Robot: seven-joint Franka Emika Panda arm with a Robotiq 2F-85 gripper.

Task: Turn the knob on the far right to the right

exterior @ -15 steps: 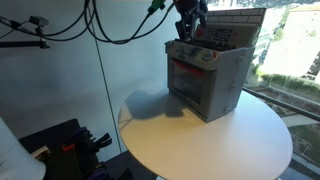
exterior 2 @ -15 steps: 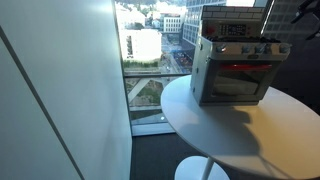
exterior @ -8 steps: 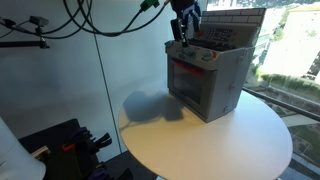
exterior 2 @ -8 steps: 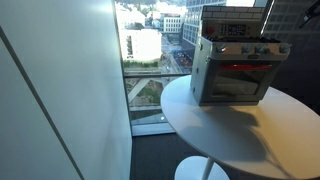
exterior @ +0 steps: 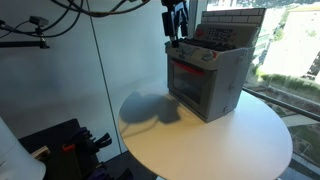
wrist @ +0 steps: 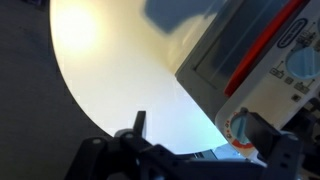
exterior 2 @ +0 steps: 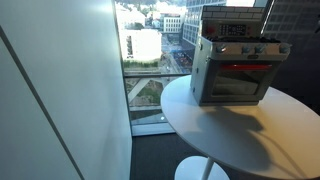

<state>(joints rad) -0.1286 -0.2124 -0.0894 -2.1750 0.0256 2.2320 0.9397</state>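
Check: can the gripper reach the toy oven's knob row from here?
Probably yes. The gripper hangs just above the upper front edge of the toy oven, fingers apart in the wrist view, and nothing shows between it and the knob row. Which knob it lines up with I cannot tell.

An exterior camera stood back inside the room, a little above the round white counter (exterior: 210, 140), and faced the toy oven (exterior: 205, 75) at an angle, with glazing behind it. Another exterior camera looked toward a window (exterior 2: 150, 60) and the city beyond, catching the oven's front (exterior 2: 235, 70) squarely at frame right. Both exterior views shared oven and counter. The wrist camera hung close over the counter's edge, its fingers (wrist: 139, 122) low in frame, the oven at right.
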